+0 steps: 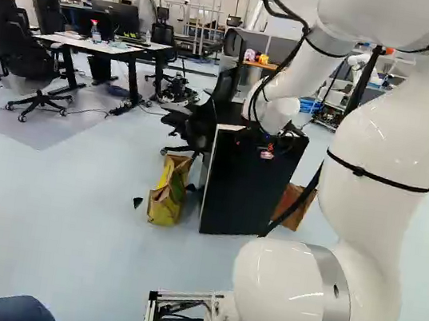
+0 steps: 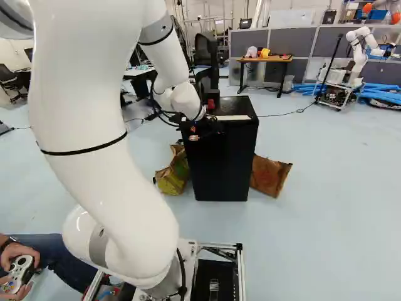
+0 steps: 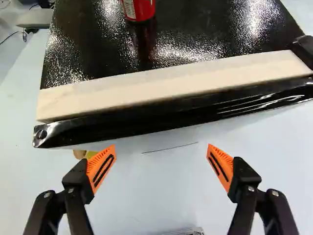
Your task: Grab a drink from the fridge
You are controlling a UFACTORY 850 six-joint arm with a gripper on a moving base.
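A red cylindrical drink can (image 3: 142, 9) stands upright on the glossy, pebble-textured top of a black box-shaped fridge (image 2: 220, 166). Its upper part is cut off in the wrist view; what shows is a bright red side curving in to a narrower foot, with a dark red reflection running over the shiny surface beside it. A white label panel (image 3: 129, 9) on the can carries fine dark lines like a barcode; the rest of its printing is cut off or too small to tell. In the right base view the can is nearer the fridge top's left edge than its right, set back from the front edge. A pale, straight-sided strip (image 3: 171, 87) runs along that front edge, with a glossy black lip (image 3: 146, 123) just beside it, pierced by a small round hole near one corner. The black two-fingered gripper (image 2: 203, 128) is by the front of the fridge top, its fingers spread wide, their ribbed orange pads (image 3: 101, 169) well apart, with pale floor (image 3: 161, 181) in view between them. Beside the fridge's lower part lie a crumpled yellow-and-brown paper bag (image 1: 167, 194) on one side and a brown paper bag (image 2: 269, 175) on the other.
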